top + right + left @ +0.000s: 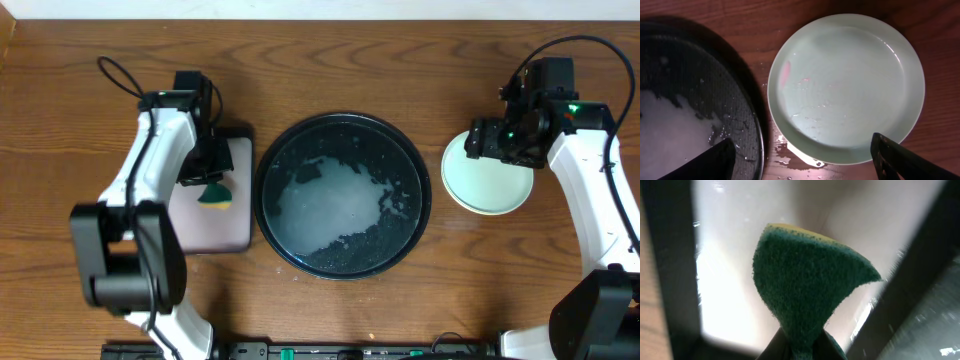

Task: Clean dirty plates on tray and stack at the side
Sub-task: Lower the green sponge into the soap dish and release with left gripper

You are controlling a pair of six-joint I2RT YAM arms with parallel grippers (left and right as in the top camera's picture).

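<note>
Clenching a sponge (pixel 805 280), left fingers (pixel 771 351) are mostly hidden; right fingers (pixel 705 161), partly cut off, stand apart over plates (pixel 845 85).

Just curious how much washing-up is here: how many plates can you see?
1: a pale mint plate sits on the table, right of the round black tray, which holds no plates. More may be stacked hidden beneath that plate.

Wet mint plate (pixel 845 85) on wooden table (pixel 740 15), just beside sudsy black tray (pixel 690 75), right gripper (pixel 802 142) spread wide.
</note>
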